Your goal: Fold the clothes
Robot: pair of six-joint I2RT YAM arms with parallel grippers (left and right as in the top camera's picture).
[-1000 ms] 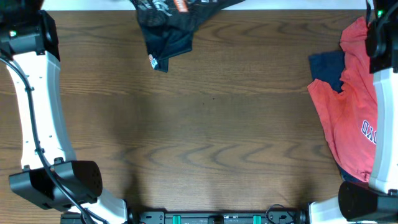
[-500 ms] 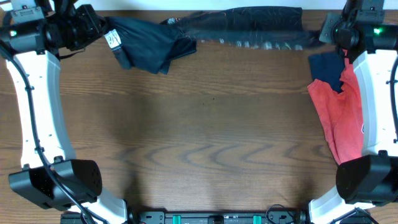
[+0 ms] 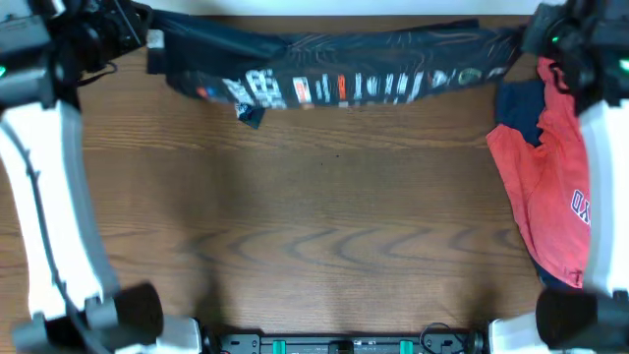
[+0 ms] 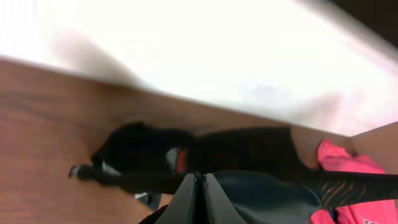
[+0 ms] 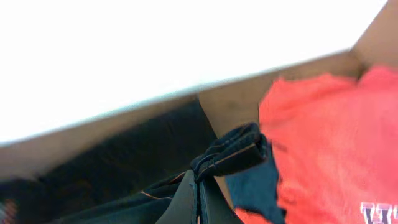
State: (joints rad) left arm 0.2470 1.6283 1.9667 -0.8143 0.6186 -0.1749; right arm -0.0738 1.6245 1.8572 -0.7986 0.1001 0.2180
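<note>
Overhead: the printed lettering on the black shirt (image 3: 334, 69), strung across 12 o'clock, is too small and too creased for you to read. At 10 o'clock the left arm (image 3: 44, 187) is blurred. You cannot make out where the cloth ends there. At 3 o'clock the right arm (image 3: 609, 167) covers part of the red garment (image 3: 545, 187) and its lettering. Both wrist views are soft. The bottom edge cuts off the left gripper (image 4: 198, 193) and the right gripper (image 5: 194, 198).
</note>
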